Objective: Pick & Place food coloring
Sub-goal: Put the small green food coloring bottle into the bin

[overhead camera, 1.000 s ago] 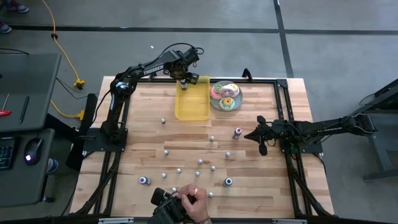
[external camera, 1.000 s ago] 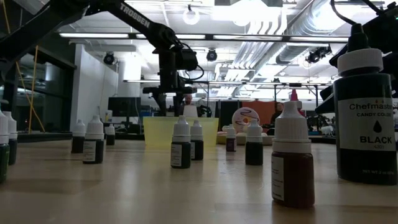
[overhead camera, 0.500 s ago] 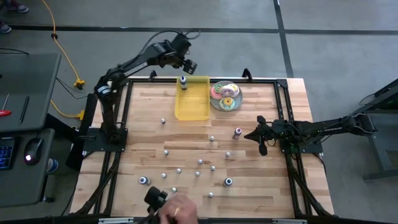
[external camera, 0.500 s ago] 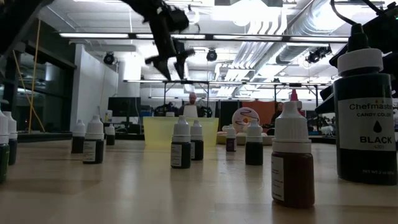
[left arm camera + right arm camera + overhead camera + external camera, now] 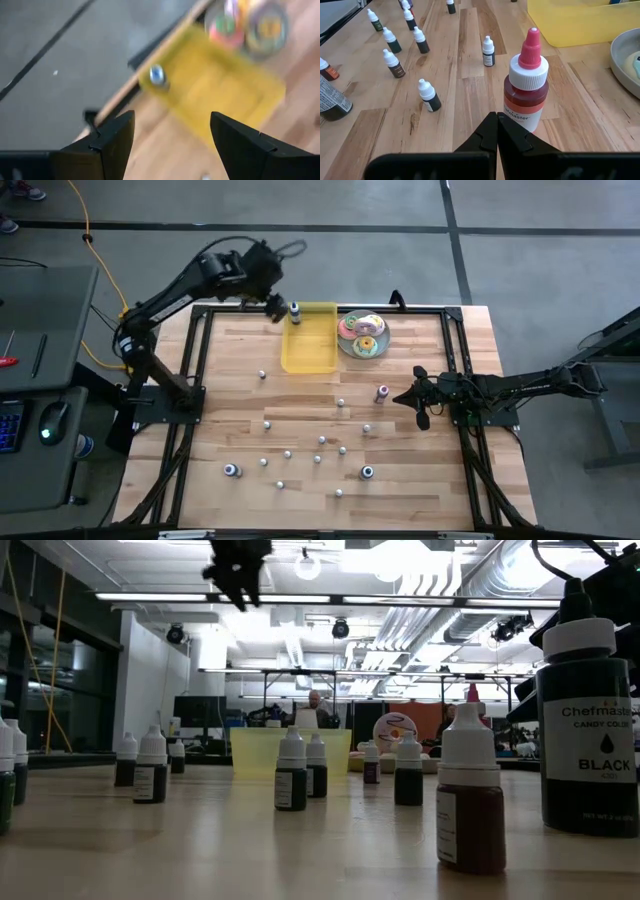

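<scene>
Several small food coloring bottles (image 5: pixel 321 440) stand scattered on the wooden table. One with a blue cap (image 5: pixel 295 310) (image 5: pixel 157 75) stands upright in the far left corner of the yellow tray (image 5: pixel 310 345). My left gripper (image 5: pixel 272 306) (image 5: pixel 172 145) hangs open and high, left of that corner, with nothing between its fingers. It shows at the top of the low view (image 5: pixel 236 568). My right gripper (image 5: pixel 400 398) (image 5: pixel 497 125) rests shut at the table's right. A red bottle with a pink cap (image 5: pixel 526 85) (image 5: pixel 382 393) stands just in front of it.
A plate of frosted doughnuts (image 5: pixel 362 333) stands right of the tray at the far edge. In the low view a large black-labelled bottle (image 5: pixel 588 730) and a brown one (image 5: pixel 470 795) stand close to the camera. Bare wood lies along the table's left side (image 5: pixel 225 380).
My left gripper has risen from the blue-capped bottle in the tray and swung up toward the table's far left corner, rolling as it went. The bottle stays upright in the tray. A person's hand at the near edge has withdrawn out of view.
</scene>
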